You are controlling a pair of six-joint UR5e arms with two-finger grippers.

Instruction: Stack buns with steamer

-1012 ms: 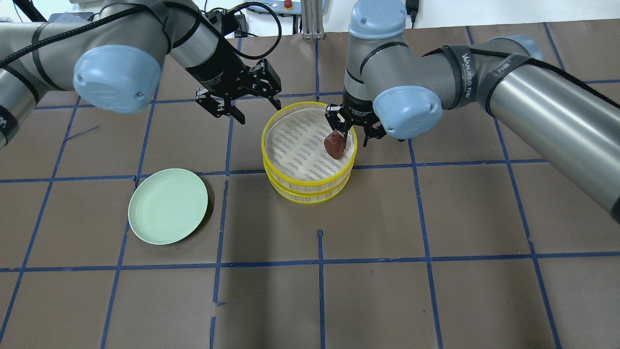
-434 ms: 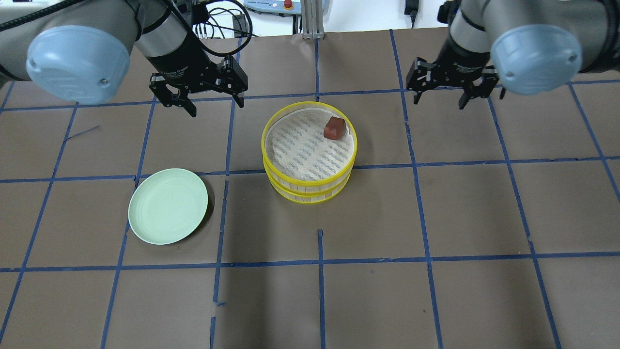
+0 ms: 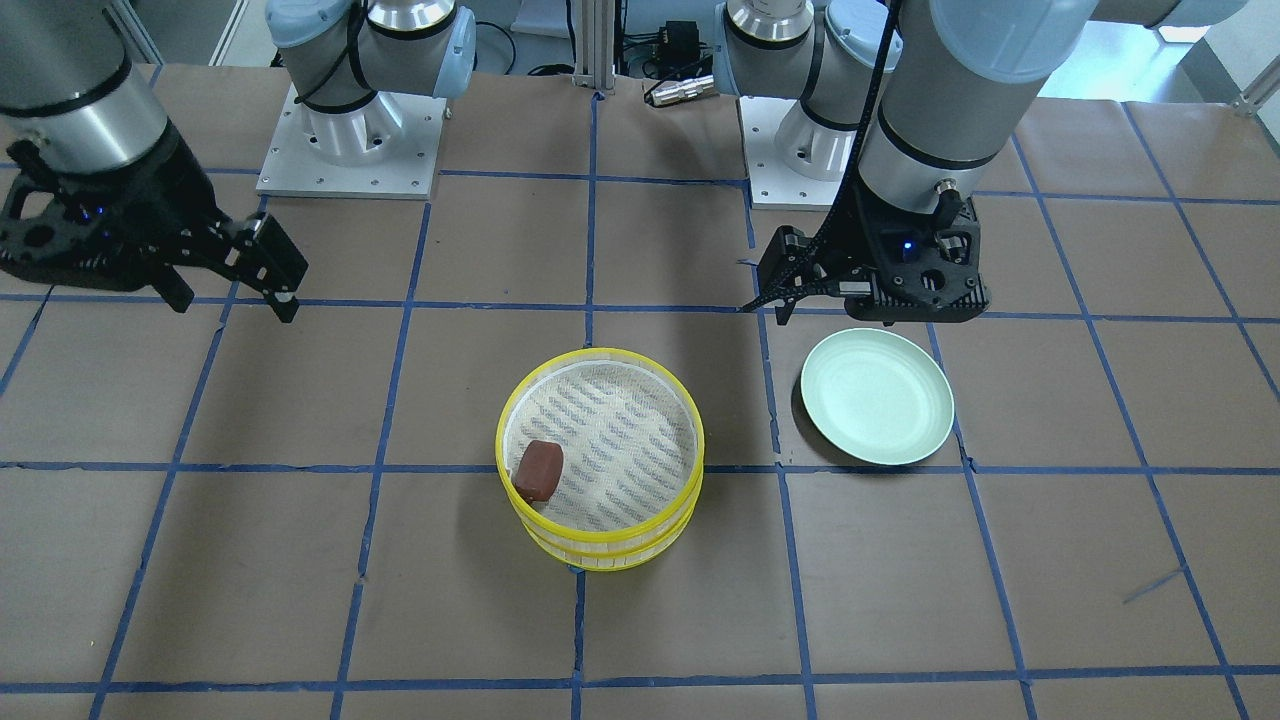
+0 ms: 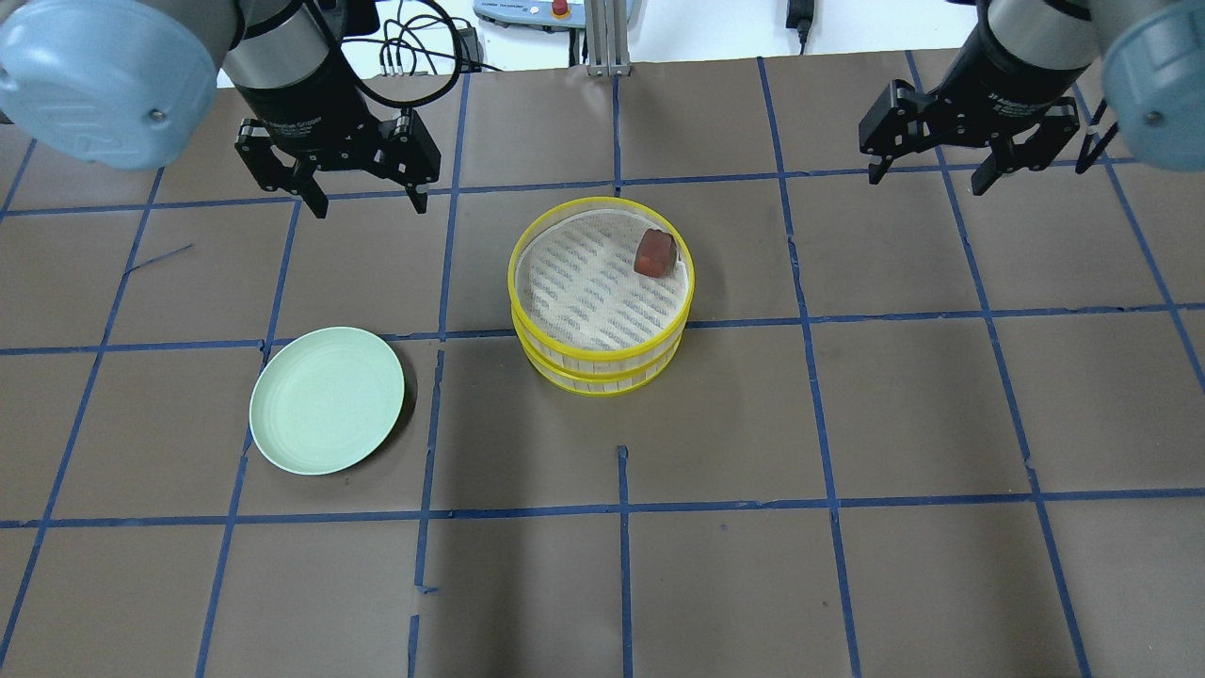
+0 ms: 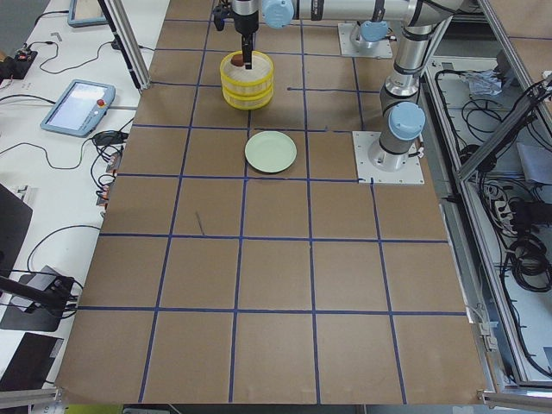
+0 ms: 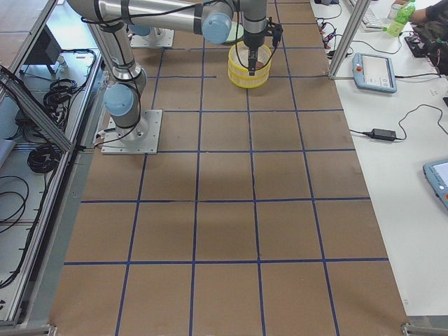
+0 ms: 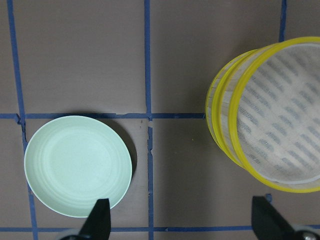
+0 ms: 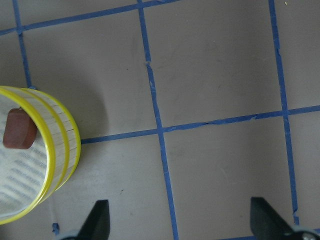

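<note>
Two robot arms hung above a brown table (image 4: 941, 424) with a two-tier steamer (image 4: 602, 374) at its middle, a single bun in the top tier.

The reddish-brown bun (image 4: 655, 253) was small and blocky. It lay on the pale striped liner of the upper yellow-rimmed tier, just inside the rim on the far side, toward the robot's right. The inside of the lower tier was hidden. The left gripper (image 4: 367, 202) hung above the table on the far left, its two black fingers spread wide apart and holding nothing, well apart from the steamer. The right gripper (image 4: 929, 179) hung on the far right, its fingers likewise spread and empty. A pale green plate (image 4: 327, 400) lay flat on the table to the steamer's left, nearer the robot, apart from it. Blue tape lines crossed the table in a grid.
</note>
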